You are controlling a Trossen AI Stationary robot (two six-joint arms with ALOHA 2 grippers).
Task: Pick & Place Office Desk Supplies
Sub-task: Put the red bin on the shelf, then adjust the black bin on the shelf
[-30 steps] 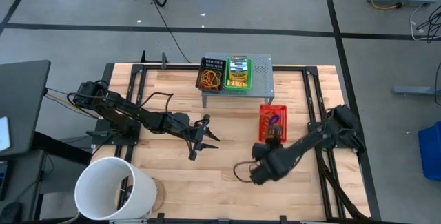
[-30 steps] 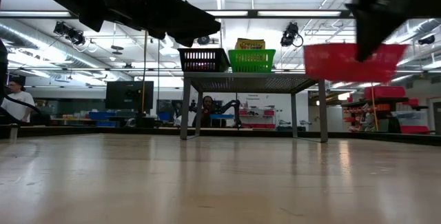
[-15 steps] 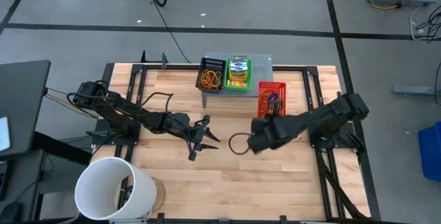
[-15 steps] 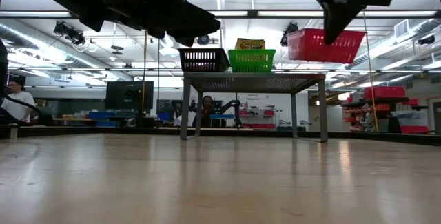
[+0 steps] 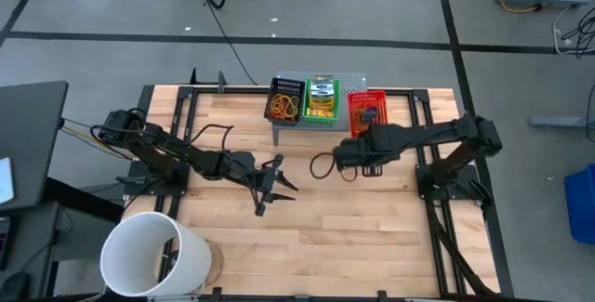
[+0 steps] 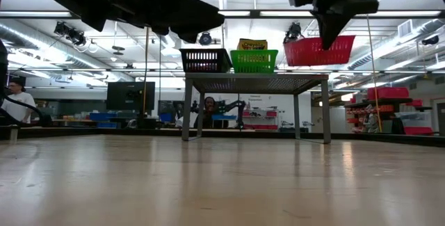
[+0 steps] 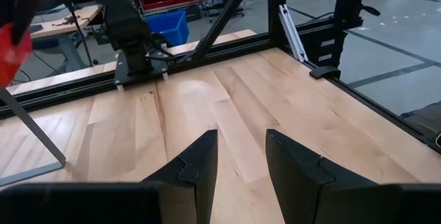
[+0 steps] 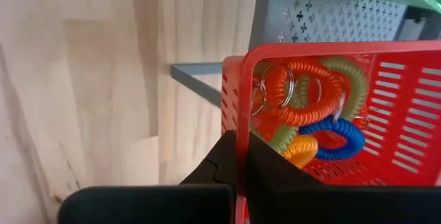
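At about eight o'clock on the wooden table stands a big white bucket, clear of everything else. Just past it, near nine o'clock, the left arm reaches in from the table's edge, and the left gripper hangs above bare boards close to the centre; its fingers are set a moderate way apart with nothing between them — only wood shows through the gap.

At twelve o'clock sits the grey perforated stand. On its top, the black mesh tray holds orange and yellow rubber bands, and touching it on the right is the green mesh tray with yellow-green crayon boxes inside.

Towards one o'clock, the red mesh tray is in the air, level with the stand's top and just beside the green one. The right gripper has its fingers pinched tight on the tray's near wall at a corner — in the low view the tray hangs from the gripper, no leg or surface under it. Inside lie coiled rings in orange, green, blue and yellow. The right arm stretches in from three o'clock, a dark cable loop dangling beside its wrist
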